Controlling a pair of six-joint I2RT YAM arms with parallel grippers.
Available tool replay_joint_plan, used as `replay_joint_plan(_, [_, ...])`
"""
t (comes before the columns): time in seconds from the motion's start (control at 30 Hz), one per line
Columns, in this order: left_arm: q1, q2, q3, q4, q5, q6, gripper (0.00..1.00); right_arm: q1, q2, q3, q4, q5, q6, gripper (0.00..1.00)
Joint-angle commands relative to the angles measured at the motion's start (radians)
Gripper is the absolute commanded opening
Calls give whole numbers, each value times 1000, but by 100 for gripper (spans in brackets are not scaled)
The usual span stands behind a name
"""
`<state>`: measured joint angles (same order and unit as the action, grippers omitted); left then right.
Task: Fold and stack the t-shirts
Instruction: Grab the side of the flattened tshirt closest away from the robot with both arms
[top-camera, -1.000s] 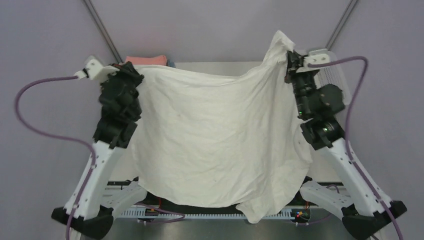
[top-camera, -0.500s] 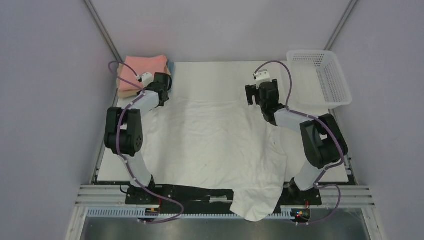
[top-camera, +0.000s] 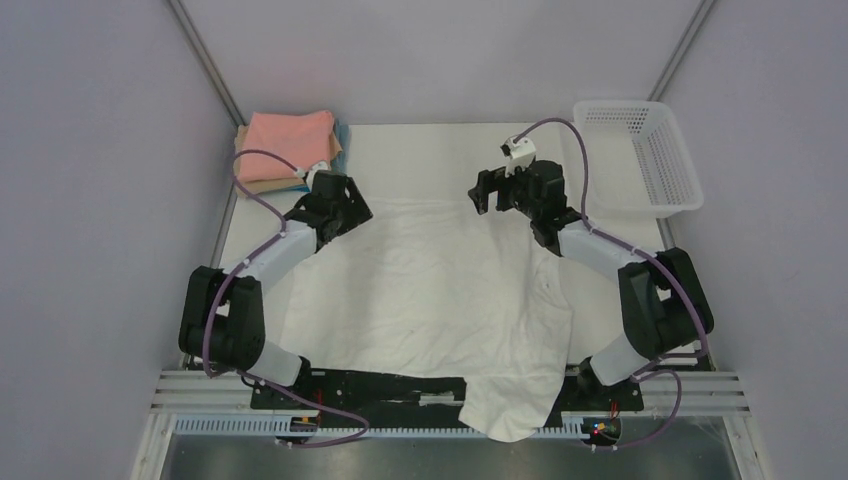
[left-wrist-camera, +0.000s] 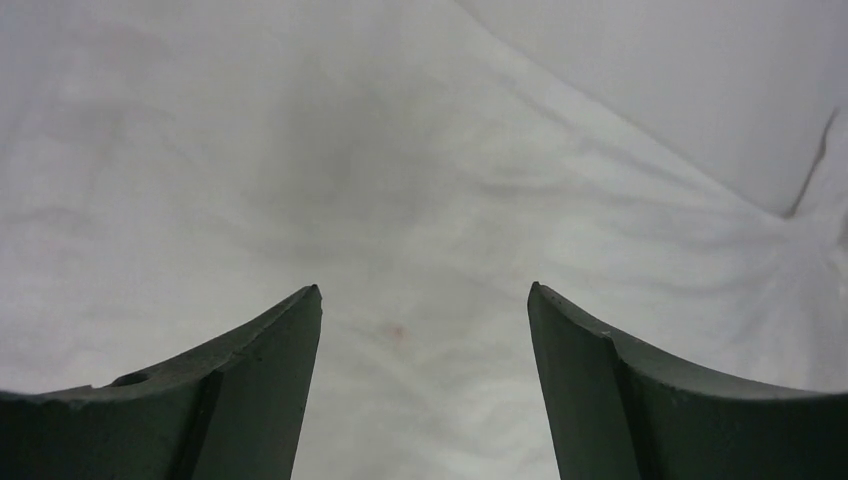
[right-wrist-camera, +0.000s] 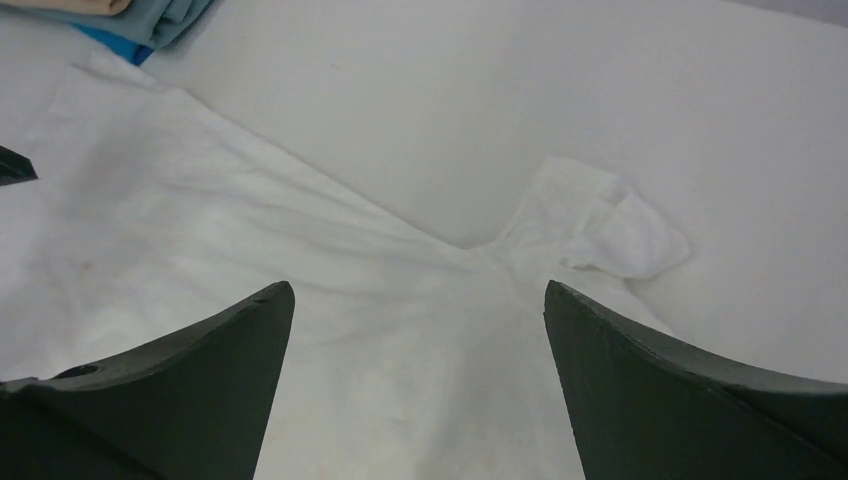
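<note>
Two grippers, both spread wide, and neither has hold of anything. Your left gripper (left-wrist-camera: 423, 290) hangs over the white t-shirt (top-camera: 430, 290) with its fingers well apart. Wrinkled cloth fills the gap between them and runs ahead of the tips to its edge, up and to the right, where bare table (top-camera: 440, 150) shows. Whether the tips touch the cloth, you cannot tell from here. Your right gripper (right-wrist-camera: 418, 285) is just as wide open and just as empty. Cloth lies between its jaws, and a crumpled sleeve (right-wrist-camera: 610, 225) sits just ahead and right of the gap. Far ahead and left of those jaws you catch a corner of the folded pile: the blue shirt (right-wrist-camera: 160, 25) with the tan shirt (right-wrist-camera: 70, 5) on it. From above, the salmon-pink shirt (top-camera: 290, 132) tops that pile, near the back of your left gripper. The white t-shirt lies spread between both grippers, its near hem spilling over the table's near edge. The mesh basket (top-camera: 625, 103) stands out beyond your right gripper, apart from it.
</note>
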<state>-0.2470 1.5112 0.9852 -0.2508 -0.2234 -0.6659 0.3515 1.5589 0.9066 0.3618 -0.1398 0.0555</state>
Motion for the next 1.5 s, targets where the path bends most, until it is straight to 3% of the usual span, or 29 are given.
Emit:
replay_joint_plan(0.0, [-46,-49,-117,96,129,-53,82,0,95,25,-23,-163,87,98])
replay_joint_plan(0.17, [-51,-33,-196,118,113,-66,82,0,271,157,-61,-148,96,98])
replay_joint_plan(0.43, [-50,-9,-269,140,42,-75,83,-60,508,418,-168,74,142,98])
replay_joint_plan(0.63, [-49,21,-262,112,-17,-90,83,-153,577,554,-194,255,98,98])
replay_joint_plan(0.83, [-49,33,-221,104,27,-72,83,-195,584,738,-333,192,9,98])
replay_joint_plan(1.1, [-49,-32,-180,66,52,-61,83,-151,228,307,-256,36,43,98])
replay_joint_plan(1.3, [-49,-127,-216,46,17,-45,84,-35,-8,-70,-207,114,119,98])
replay_joint_plan(1.47, [-41,-74,-238,81,-4,-54,85,-13,-81,-280,-130,157,173,98])
